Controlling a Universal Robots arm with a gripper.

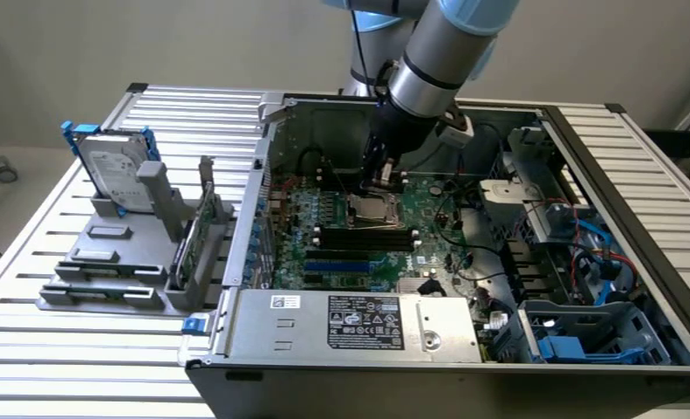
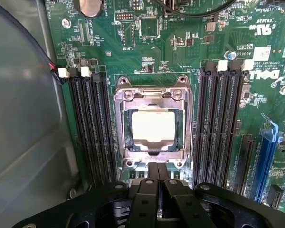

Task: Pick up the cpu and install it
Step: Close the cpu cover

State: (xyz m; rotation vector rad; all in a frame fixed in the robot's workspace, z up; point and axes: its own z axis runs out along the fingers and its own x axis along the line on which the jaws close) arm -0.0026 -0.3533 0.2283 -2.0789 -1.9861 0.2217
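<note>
The cpu [image 2: 153, 126], a flat square chip with a silvery top, lies inside the metal socket frame [image 2: 153, 95] on the green motherboard [image 2: 180, 42]. My gripper [image 2: 157, 176] hovers just beside the socket's edge, its two black fingers [image 2: 146, 190] pressed together with nothing between them. In the exterior view the gripper [image 1: 379, 182] hangs inside the open computer case, directly over the socket with the cpu [image 1: 379, 208]. Long black memory slots [image 2: 88, 128] flank the socket on both sides.
The open case [image 1: 251, 218] lies on a slatted metal table [image 1: 42, 288]. A hard drive in a blue bracket [image 1: 118, 175] stands on a grey fixture at the exterior view's left. The power supply [image 1: 357, 323] fills the case's near end, with cables and blue drive bays [image 1: 577, 345] at the right.
</note>
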